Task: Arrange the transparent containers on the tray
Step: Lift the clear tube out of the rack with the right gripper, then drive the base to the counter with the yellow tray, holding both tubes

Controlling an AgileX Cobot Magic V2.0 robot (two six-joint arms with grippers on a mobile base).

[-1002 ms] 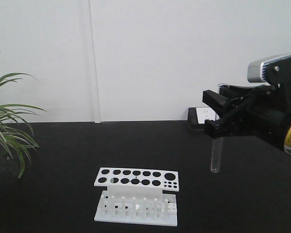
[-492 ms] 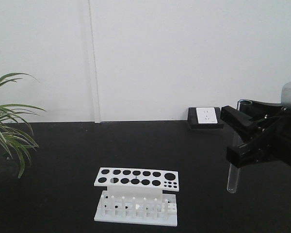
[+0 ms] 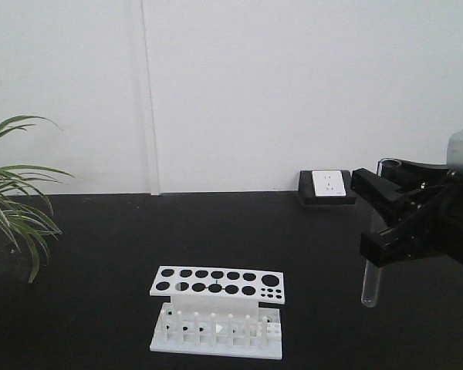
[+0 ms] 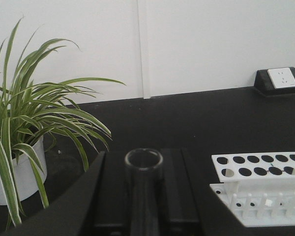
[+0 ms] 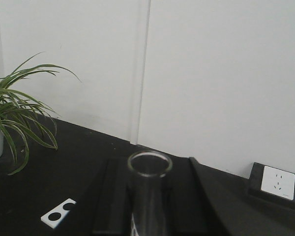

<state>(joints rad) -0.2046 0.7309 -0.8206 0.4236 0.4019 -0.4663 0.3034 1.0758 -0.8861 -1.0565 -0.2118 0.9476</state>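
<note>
The plant (image 3: 15,208) sits at 9 o'clock from the white rack (image 3: 216,308). The left claw (image 4: 142,169) does not show in the front view. Its own camera shows it squeezed onto the left tube (image 4: 143,201), open end up. At 3 o'clock from the rack, the right claw (image 3: 370,220) pinches the right tube (image 3: 369,284), which hangs straight down over the black table (image 3: 100,247). The white rack is the tray. So I think 2 tubes are picked up and 0 are laid down. Getting them to the tray is left.
</note>
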